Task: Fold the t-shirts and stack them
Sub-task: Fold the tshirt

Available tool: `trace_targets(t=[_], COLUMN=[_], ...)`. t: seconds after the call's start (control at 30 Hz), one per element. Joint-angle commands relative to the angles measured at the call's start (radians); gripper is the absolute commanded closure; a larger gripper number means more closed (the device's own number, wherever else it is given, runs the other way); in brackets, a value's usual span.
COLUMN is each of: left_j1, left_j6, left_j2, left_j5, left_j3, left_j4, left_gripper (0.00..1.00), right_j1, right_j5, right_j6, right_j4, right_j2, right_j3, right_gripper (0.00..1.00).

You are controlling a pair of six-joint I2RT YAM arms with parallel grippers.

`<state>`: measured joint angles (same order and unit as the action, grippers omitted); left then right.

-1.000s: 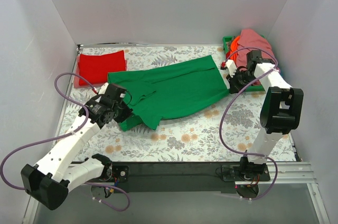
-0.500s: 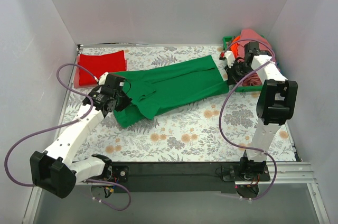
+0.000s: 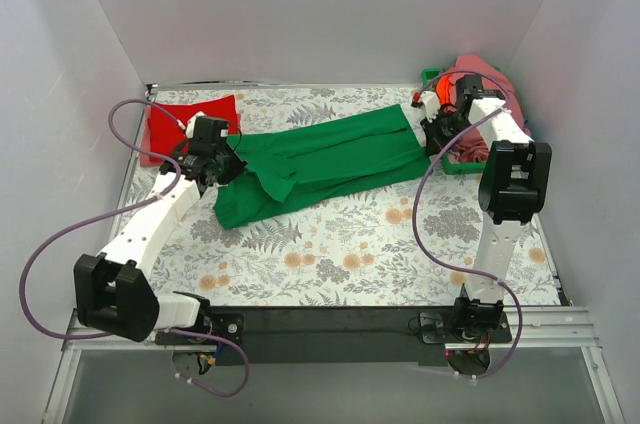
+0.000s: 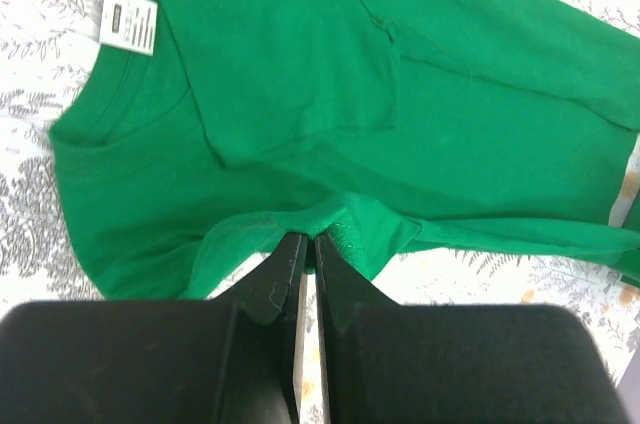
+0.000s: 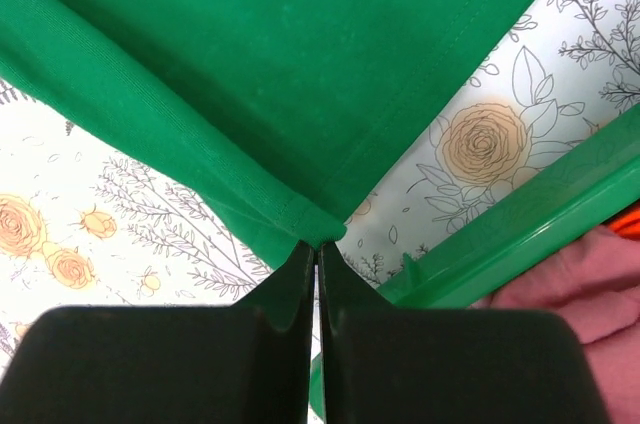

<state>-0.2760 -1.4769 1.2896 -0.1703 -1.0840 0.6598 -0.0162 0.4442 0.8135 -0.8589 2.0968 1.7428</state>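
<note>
Between the closed tips of the left gripper [image 4: 308,239] sits a bunched fold of the green t-shirt [image 4: 300,84], pinched at its near edge. The collar [image 4: 120,114] and white label [image 4: 130,22] lie ahead of those fingers and to their left. Between the tips of the right gripper [image 5: 317,246], likewise clamped on cloth, is a hem corner of the same shirt. The green basket [image 5: 500,234] has its rim close on the right, with a pink t-shirt [image 5: 590,279] inside it.

The shirt spans the two grips across the table. To fold it well, I judge both grips should travel together at equal height, the cloth lightly taut, so edge meets edge squarely. The right gripper should steer clear of the basket rim. The left pinch looks thin, and a jerk could free it. Just beyond the left gripper the red t-shirt [image 3: 190,124] lies folded, the likely base of the stack.
</note>
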Motion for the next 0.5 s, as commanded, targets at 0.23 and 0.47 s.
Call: trace_targets(t=[0.23,0.47], left_j1=[0.064,0.083], left_j6=[0.105,0.148], left_j2=[0.108,0.163], left_j5=[0.057,0.054], left_j3=[-0.097,-0.148], left_j4=[-0.094,-0.106], left_gripper=[1.0,1.0], right_j1=[0.005,0.009], right_j5=[-0.021,-0.024], right_j6=[-0.053,-0.066], right_j4=[0.003,0.008], right_j2=[0.06,0.081], right_j3=[0.11,0.124], right_gripper=[0.99,0.99])
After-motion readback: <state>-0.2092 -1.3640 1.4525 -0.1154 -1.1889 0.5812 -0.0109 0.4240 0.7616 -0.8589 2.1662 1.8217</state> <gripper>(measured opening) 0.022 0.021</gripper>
